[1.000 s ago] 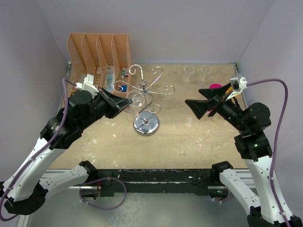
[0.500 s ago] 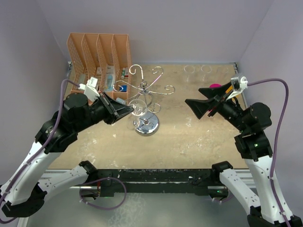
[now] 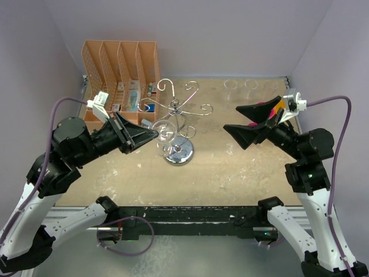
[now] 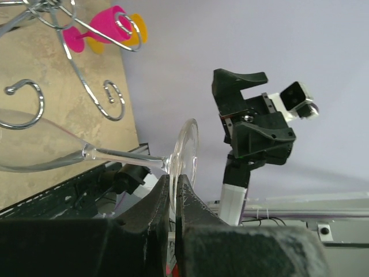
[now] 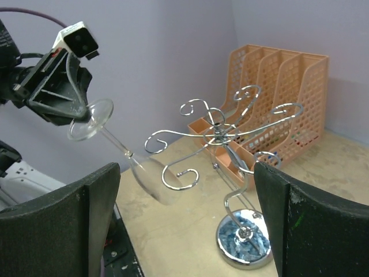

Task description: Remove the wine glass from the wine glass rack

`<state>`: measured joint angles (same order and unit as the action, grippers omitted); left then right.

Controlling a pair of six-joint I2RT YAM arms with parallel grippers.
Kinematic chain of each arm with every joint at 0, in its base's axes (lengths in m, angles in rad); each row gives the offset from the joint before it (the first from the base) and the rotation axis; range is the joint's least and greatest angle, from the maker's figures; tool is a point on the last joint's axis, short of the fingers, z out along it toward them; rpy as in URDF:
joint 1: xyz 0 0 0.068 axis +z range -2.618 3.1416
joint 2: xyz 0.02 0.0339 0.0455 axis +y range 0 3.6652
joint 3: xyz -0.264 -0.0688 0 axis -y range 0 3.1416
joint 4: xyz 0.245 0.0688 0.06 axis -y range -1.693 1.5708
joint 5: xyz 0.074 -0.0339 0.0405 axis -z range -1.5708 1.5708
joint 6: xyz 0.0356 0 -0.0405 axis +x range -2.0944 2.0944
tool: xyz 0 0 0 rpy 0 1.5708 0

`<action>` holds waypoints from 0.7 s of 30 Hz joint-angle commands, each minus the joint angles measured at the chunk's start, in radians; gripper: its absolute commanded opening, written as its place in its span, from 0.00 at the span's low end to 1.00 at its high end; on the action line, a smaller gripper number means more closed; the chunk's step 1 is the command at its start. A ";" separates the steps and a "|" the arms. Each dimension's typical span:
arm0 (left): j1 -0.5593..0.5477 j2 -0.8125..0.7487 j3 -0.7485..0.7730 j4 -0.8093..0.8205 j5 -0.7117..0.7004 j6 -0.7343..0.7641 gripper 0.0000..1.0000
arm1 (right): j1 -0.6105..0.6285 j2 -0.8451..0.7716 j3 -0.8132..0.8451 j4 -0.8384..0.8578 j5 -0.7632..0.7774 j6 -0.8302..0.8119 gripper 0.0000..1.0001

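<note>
The left gripper (image 3: 154,134) was clamped on the wine glass (image 3: 166,134) by its foot, the bowl tilted just beside the wine glass rack (image 3: 179,154). Nearly free, I'd say! The right gripper (image 3: 232,116) gaped wide, empty.

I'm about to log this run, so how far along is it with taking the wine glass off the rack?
Done: the left pincer is shut on the wine glass by its round foot. In hand: the glass is tilted, its bowl beside a curled arm of the wine glass rack; whether it is free I cannot tell. To do: carry it clear. The right pincer hangs open, holding nothing.
</note>
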<state>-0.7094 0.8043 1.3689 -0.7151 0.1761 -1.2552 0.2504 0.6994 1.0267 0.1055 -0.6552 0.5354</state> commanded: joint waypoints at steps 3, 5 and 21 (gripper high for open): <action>-0.005 -0.013 0.102 0.141 0.095 -0.045 0.00 | 0.001 -0.026 -0.032 0.208 -0.112 0.141 1.00; -0.005 -0.002 0.136 0.168 0.114 -0.053 0.00 | 0.001 -0.027 -0.034 0.240 -0.118 0.174 1.00; -0.005 0.305 0.505 0.606 0.132 -0.179 0.00 | 0.003 0.062 -0.107 0.672 -0.041 0.542 0.98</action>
<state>-0.7097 1.0229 1.7954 -0.3534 0.2863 -1.3605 0.2504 0.7341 0.9249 0.5713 -0.7444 0.9558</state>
